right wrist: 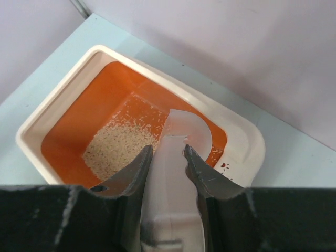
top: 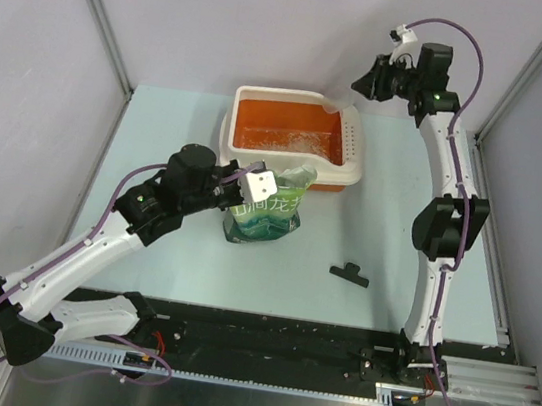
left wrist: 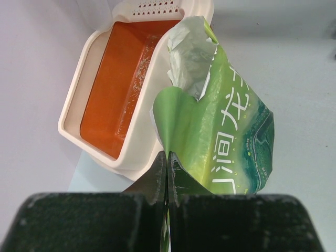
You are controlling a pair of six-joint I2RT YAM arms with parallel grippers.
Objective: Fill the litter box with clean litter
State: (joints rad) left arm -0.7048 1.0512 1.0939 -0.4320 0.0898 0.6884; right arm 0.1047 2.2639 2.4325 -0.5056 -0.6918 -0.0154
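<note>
The litter box [top: 276, 94] stands at the back middle of the table, orange inside with a cream rim; it also shows in the left wrist view [left wrist: 79, 100] and the right wrist view [right wrist: 58, 100]. A small heap of pale beige litter [right wrist: 118, 147] lies on its floor. My right gripper [right wrist: 168, 149] is shut on a translucent white scoop [right wrist: 189, 128], held above the box's right end [top: 364, 83]. My left gripper [top: 246, 181] is shut on an edge [left wrist: 168, 163] of the opened green pouch [top: 267, 218], which stands against the box's near side.
A small black clip [top: 348, 272] lies on the pale blue table right of the pouch. Grey walls close in the left, back and right sides. The right arm rises along the table's right edge.
</note>
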